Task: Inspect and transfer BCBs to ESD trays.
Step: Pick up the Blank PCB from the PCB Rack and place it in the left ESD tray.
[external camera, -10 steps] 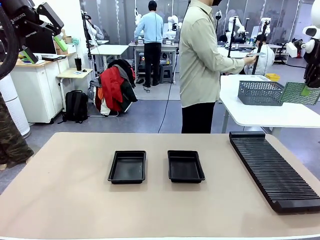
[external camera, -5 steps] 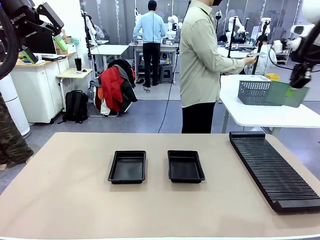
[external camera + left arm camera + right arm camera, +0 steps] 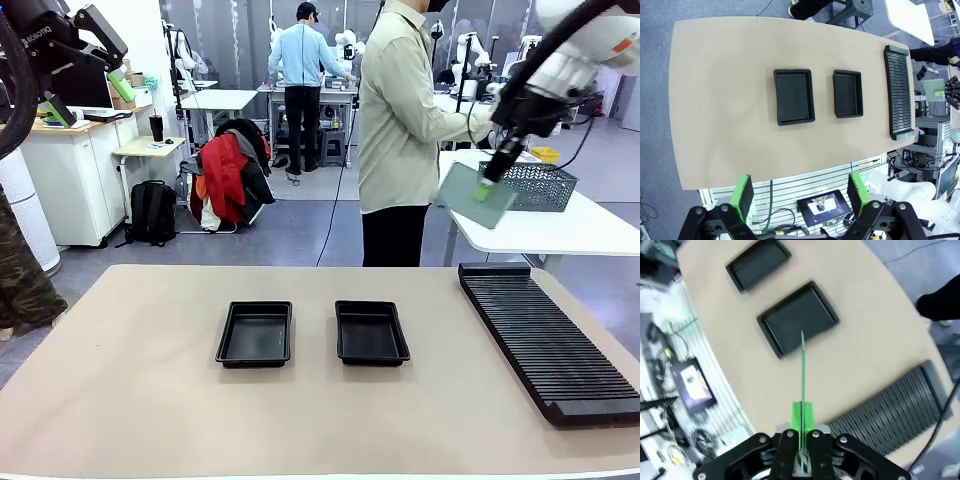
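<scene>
Thin pale-green BCB (image 3: 462,196) — tilted, aloft — in right jaws' clamp; left jaws apart

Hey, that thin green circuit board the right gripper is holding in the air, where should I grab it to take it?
Pinch the thin green circuit board at its free lower-left end, coming from the side away from the right gripper. The shut jaws clamp it only near the upper edge, so the rest of the flat, tilted board hangs clear, above the tabletop.

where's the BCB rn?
Front view, upper right: BCB held aloft in the right pincer, next to the person, up-picture of the slotted rack.
</scene>
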Robot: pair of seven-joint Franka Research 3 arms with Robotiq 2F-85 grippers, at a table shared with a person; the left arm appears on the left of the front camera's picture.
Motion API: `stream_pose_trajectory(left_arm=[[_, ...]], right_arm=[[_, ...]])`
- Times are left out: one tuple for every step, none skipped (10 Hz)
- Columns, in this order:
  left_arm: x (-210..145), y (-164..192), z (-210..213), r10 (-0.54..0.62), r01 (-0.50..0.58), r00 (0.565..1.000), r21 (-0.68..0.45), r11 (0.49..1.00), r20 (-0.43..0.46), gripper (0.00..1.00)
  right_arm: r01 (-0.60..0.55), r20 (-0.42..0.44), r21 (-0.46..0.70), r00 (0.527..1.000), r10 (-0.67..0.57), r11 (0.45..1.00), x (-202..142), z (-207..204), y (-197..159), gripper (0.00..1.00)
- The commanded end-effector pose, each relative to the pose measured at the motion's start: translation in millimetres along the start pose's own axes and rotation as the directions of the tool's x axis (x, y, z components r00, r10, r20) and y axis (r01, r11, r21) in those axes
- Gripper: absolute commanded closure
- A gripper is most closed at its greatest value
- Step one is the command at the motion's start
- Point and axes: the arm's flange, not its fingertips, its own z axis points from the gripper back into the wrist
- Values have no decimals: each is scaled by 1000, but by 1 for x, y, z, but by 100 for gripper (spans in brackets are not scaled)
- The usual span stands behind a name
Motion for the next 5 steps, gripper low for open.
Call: stream_pose_trajectory(left_arm=[[-1, 0, -1, 0, 0, 1000, 0, 1000, 1, 0], [-1, 0, -1, 0, 0, 1000, 0, 1000, 1, 0], [-1, 0, -1, 0, 0, 1000, 0, 1000, 1, 0], [-1, 0, -1, 0, 0, 1000, 0, 1000, 1, 0], [-1, 0, -1, 0, 0, 1000, 0, 1000, 1, 0]], right_arm=[[124, 94, 86, 987, -132, 989, 28, -32, 4, 98], [173, 125, 138, 974, -191, 975, 38, -52, 8, 98], [196, 146, 186, 964, -224, 963, 48, -73, 15, 98], [227, 156, 226, 952, -265, 947, 56, -93, 22, 98], [252, 162, 258, 941, -299, 933, 66, -114, 31, 98]])
